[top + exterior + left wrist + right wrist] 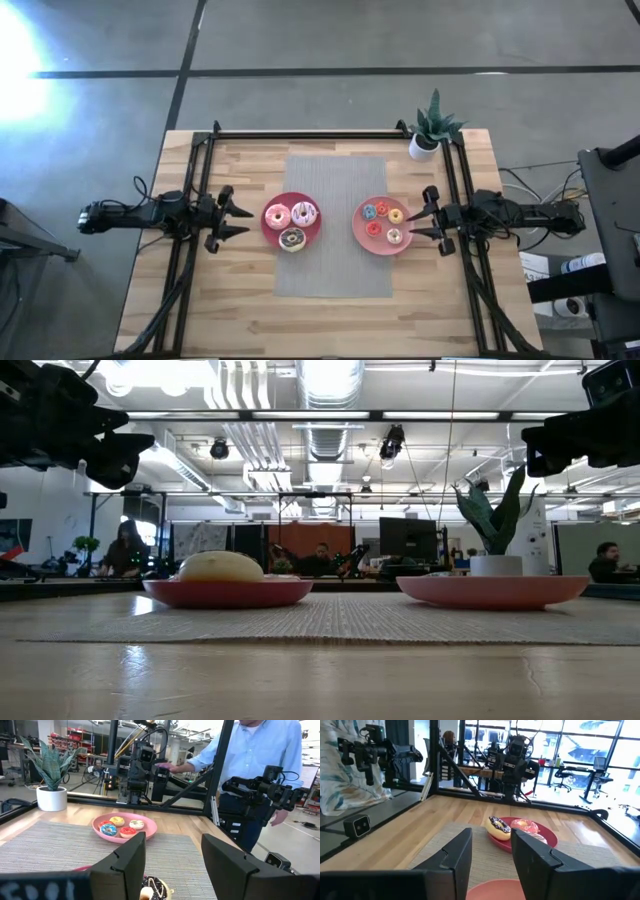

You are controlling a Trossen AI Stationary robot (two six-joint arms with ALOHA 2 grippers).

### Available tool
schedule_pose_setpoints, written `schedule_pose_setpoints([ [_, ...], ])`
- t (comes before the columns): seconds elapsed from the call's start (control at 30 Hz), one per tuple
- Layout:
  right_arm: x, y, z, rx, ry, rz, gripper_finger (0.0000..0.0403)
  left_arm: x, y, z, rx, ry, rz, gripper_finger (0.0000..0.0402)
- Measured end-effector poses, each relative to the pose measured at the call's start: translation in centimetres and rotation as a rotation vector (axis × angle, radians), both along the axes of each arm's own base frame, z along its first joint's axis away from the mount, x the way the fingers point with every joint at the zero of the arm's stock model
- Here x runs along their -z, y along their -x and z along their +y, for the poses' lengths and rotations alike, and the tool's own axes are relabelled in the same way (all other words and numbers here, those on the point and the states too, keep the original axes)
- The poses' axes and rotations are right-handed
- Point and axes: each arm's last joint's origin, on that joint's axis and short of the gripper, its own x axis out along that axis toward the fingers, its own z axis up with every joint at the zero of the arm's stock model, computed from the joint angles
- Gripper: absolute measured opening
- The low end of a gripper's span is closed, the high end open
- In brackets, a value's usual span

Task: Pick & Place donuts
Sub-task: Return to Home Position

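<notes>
Woven grey placemat [335, 225] up front, two round pink plates, donuts on both.
Left gripper [238, 219] open beside left plate [270, 232] with three big donuts [292, 222]; right gripper [416, 221] open by right plate [358, 228] with five small donuts [384, 222]. Probably light, stiff, slick; pinch across the ring.

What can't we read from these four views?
- Low view: small donuts on the right plate are hidden by its rim.
- Left wrist view: chocolate donut is cut off by the bottom edge and the left gripper fingers.
- Right wrist view: near plate contents are blocked by the right gripper.
- High view: icing detail is too small.
</notes>
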Motion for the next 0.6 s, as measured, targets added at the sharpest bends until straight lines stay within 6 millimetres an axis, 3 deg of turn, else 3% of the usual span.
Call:
schedule_pose_setpoints([
  [0.6, 0.0, 0.0, 0.0, 0.0, 0.0, 0.0, 0.0123, 0.0, 0.0, 0.0, 0.0, 0.0, 0.001, 0.0167],
])
